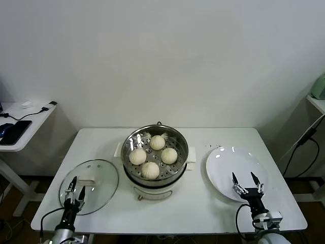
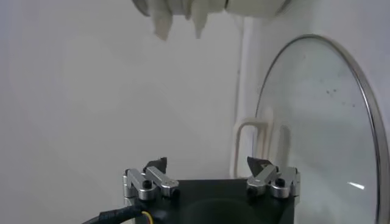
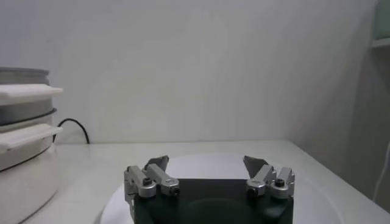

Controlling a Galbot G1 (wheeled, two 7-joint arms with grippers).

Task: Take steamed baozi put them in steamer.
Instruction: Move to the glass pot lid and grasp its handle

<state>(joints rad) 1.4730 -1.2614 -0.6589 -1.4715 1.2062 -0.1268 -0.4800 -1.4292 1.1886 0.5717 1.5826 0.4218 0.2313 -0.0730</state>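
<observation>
The steamer [image 1: 155, 152], a shiny steel pot on a cream-white base, stands mid-table. Several steamed baozi lie on its perforated tray, among them one at the back [image 1: 157, 142], one on the right [image 1: 169, 155] and one at the front [image 1: 150, 170]. My left gripper [image 1: 76, 187] hovers at the table's front left, over the near part of the glass lid [image 1: 89, 185], open and empty [image 2: 206, 163]. Open and empty too, my right gripper [image 1: 243, 176] hovers over the front edge of the bare white plate [image 1: 236, 165]. In the right wrist view the gripper [image 3: 206, 161] faces across the plate [image 3: 317, 201].
The lid's white handle [image 2: 250, 146] lies just ahead of the left gripper. The steamer's side [image 3: 24, 140] shows in the right wrist view with a black cord [image 3: 73, 125] behind it. A side table with a dark phone [image 1: 15, 131] stands far left; cables hang at far right [image 1: 304, 140].
</observation>
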